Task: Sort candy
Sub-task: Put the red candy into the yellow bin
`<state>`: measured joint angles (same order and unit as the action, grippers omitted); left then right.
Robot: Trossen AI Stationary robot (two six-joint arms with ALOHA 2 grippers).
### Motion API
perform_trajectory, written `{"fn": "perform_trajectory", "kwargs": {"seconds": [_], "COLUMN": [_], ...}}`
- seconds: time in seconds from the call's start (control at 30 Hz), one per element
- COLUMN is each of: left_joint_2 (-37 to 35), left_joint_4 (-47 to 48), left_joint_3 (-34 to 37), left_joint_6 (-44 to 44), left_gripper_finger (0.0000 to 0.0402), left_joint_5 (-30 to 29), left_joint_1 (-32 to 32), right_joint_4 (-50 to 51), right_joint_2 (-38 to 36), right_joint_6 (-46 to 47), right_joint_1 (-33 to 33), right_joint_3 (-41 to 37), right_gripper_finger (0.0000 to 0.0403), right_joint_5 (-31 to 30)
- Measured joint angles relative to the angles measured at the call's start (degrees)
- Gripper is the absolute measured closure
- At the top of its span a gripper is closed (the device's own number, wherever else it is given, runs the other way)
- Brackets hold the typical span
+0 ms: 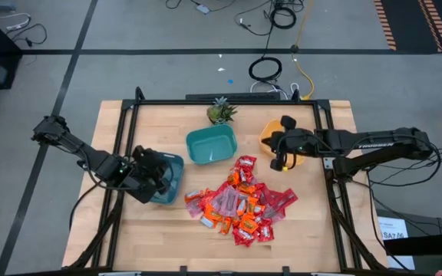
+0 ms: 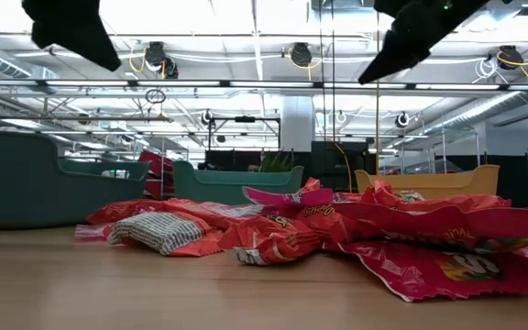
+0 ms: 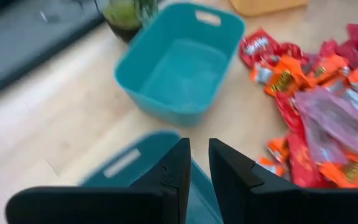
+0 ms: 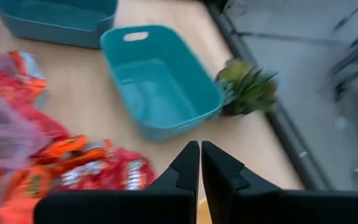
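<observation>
The candy (image 1: pixel 240 201) lies in a loose pile of red, orange and pink wrappers on the wooden table, right of the middle; it also shows in the low view (image 2: pixel 337 229). My left gripper (image 1: pixel 153 173) hovers over the dark teal bin (image 1: pixel 169 184) at the table's left, its fingers (image 3: pixel 182 163) a narrow gap apart with nothing between them. My right gripper (image 1: pixel 277 149) hangs over the orange bin (image 1: pixel 268 135) at the right, shut (image 4: pixel 200 152) and empty. A lighter teal bin (image 1: pixel 212 144) stands empty between the two.
A small green plant (image 1: pixel 221 113) stands at the far edge, behind the middle bin. A black frame rail (image 1: pixel 121 130) runs along the table's sides. Bare wood lies along the near edge (image 1: pixel 167 245), left of the pile.
</observation>
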<state>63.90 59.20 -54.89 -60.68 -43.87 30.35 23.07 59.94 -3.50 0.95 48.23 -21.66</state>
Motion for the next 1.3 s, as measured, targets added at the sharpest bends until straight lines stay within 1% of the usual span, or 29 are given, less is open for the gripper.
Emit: {"fn": "perform_trajectory", "kwargs": {"seconds": [0.07,0.13,0.23,0.37,0.4,0.47,0.53,0.6,0.67,0.73,0.87,0.97,1.13,1.23,1.3], "left_joint_2": [0.00,-0.02,0.00,-0.02,-0.22,-1.79,-4.55,-7.18,-8.96,-10.61,-12.07,-12.36,-12.45,-12.61,-12.59], "left_joint_4": [-0.03,-0.11,-0.13,-0.16,-0.80,-4.01,-7.99,-9.55,-10.20,-11.42,-12.04,-11.59,-8.27,-7.01,-7.94], "left_joint_3": [0.00,0.00,0.00,0.00,0.00,-0.43,-1.43,-1.96,-2.05,-2.07,-2.21,-2.19,-2.19,-2.19,-2.19], "left_joint_6": [1.90,2.98,3.01,2.80,1.26,-5.54,-7.98,-4.63,-0.43,0.18,-0.34,0.77,2.69,3.05,3.01], "left_gripper_finger": [0.0333,0.0333,0.0333,0.0333,0.0333,0.0333,0.0333,0.0333,0.0333,0.0333,0.0333,0.0333,0.0333,0.0333,0.0333], "left_joint_5": [-1.92,-2.40,-1.52,0.04,0.01,-0.46,-1.91,-3.22,-3.83,-3.86,-4.09,-4.19,-6.34,-6.55,-6.43], "left_joint_1": [0.00,0.00,0.00,0.00,0.00,0.00,0.00,-0.17,-0.52,-0.74,-0.72,-0.76,-3.54,-5.84,-6.62], "right_joint_4": [-2.51,-3.65,-5.48,-8.45,-9.21,-10.35,-11.16,-12.28,-12.77,-13.08,-11.68,-11.63,-11.44,-11.41,-11.34], "right_joint_2": [0.22,0.41,0.59,0.59,0.59,0.59,0.59,0.16,-1.64,-4.21,-8.27,-9.77,-9.29,-8.44,-8.08], "right_joint_6": [-2.69,-4.19,-5.46,-4.69,-4.76,-4.77,-4.73,-2.48,1.78,4.10,5.87,5.54,5.96,8.60,10.53], "right_joint_1": [0.71,1.59,2.91,3.61,3.61,3.61,3.59,3.59,3.82,4.25,4.40,4.38,4.38,4.35,4.22], "right_joint_3": [0.00,0.00,0.00,0.00,0.00,0.00,0.00,-0.02,-0.07,-0.07,-0.06,-0.05,-0.05,-0.04,-0.04], "right_gripper_finger": [0.0394,0.0394,0.0394,0.0394,0.0394,0.0394,0.0394,0.0394,0.0394,0.0394,0.0394,0.0394,0.0394,0.0394,0.0394], "right_joint_5": [-2.15,-4.11,-3.98,-3.90,-3.88,-3.88,-3.80,-1.97,2.61,5.25,5.00,5.02,4.03,4.01,3.99]}}
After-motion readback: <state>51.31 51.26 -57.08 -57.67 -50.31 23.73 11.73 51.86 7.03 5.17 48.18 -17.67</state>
